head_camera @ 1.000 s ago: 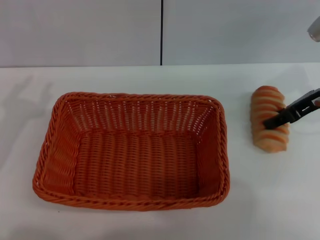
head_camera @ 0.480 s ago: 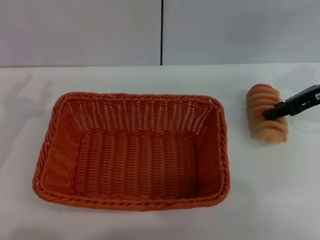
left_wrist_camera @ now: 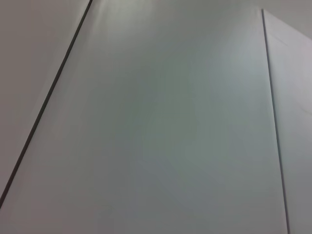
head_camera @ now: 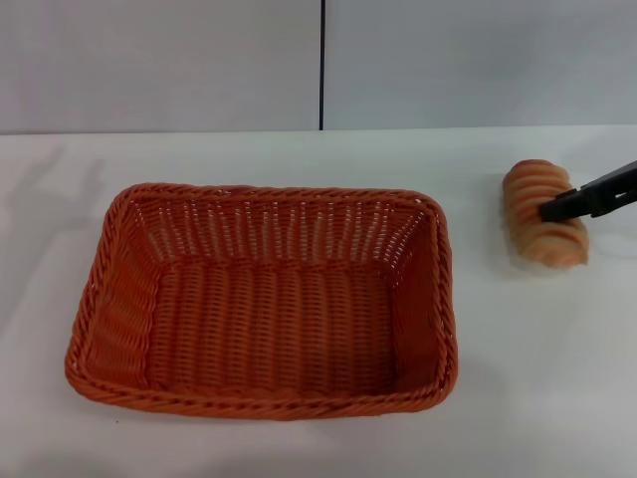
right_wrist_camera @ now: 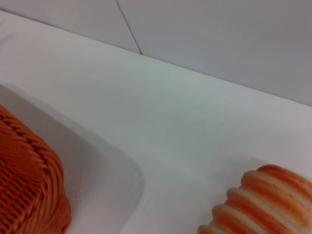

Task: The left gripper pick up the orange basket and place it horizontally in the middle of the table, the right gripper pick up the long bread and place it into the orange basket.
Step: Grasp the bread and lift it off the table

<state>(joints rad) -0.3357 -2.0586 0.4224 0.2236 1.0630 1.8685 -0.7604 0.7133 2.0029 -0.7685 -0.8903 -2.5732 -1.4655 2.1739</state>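
Only one part of the robot's body shows in the head view: the slim black bar-like right gripper [head_camera: 557,209], entering from the frame's edge at about three o'clock. Its dark finger runs nearly level, slightly tilted, with the tip pointing toward nine o'clock and the rear end rising a little toward two o'clock. Only this single bar is visible, so how the jaws stand cannot be told. The arm and wrist behind it lie beyond the frame. The right wrist view shows none of its own fingers. The left gripper and its arm appear in no view.
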